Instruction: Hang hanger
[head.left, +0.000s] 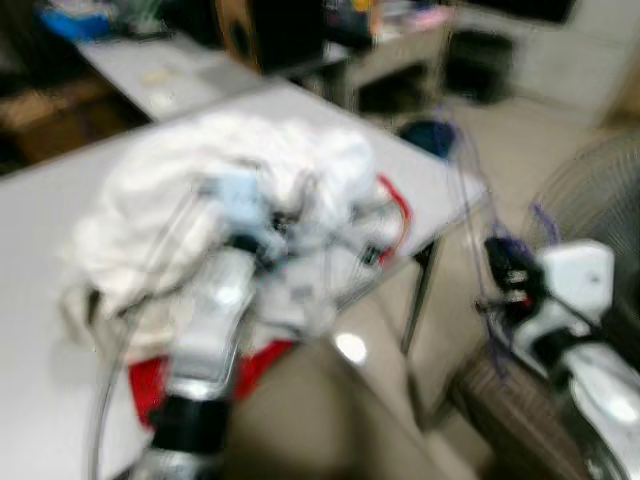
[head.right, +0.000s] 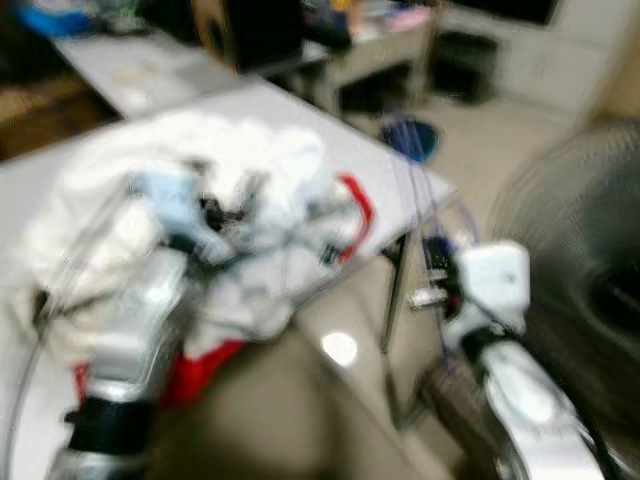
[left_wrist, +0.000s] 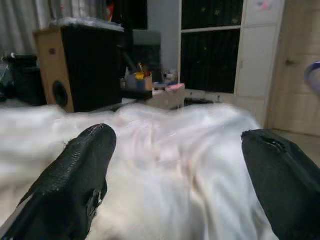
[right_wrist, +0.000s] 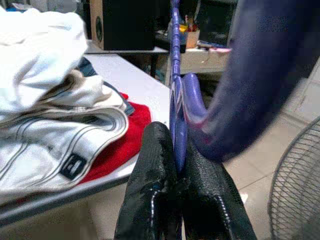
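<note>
My right tool (right_wrist: 176, 165) is clamped on the thin purple plastic hanger (right_wrist: 175, 100), its long axis rising straight from the fingers, off the grey counter (head.left: 330, 115) edge, while my left tool (left_wrist: 175, 165) gapes wide over the white laundry heap (head.left: 200, 190), nearer the clothes.

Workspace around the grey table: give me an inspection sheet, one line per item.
Surface: grey table, mostly covered at the near end.
Job's things: purple hanger clamped in the right gripper, off the table's edge; hung on nothing yet.
Clutter: heap of white clothes, a striped white garment, a red garment underneath.
Grippers: right jaws shut on the hanger; left gripper over the white clothes, jaws open, holding nothing.
Cables: thin wires along the left arm; head views too blurred to trace them.
Surroundings: standing fan on the robot's right, speaker and a second table behind.
</note>
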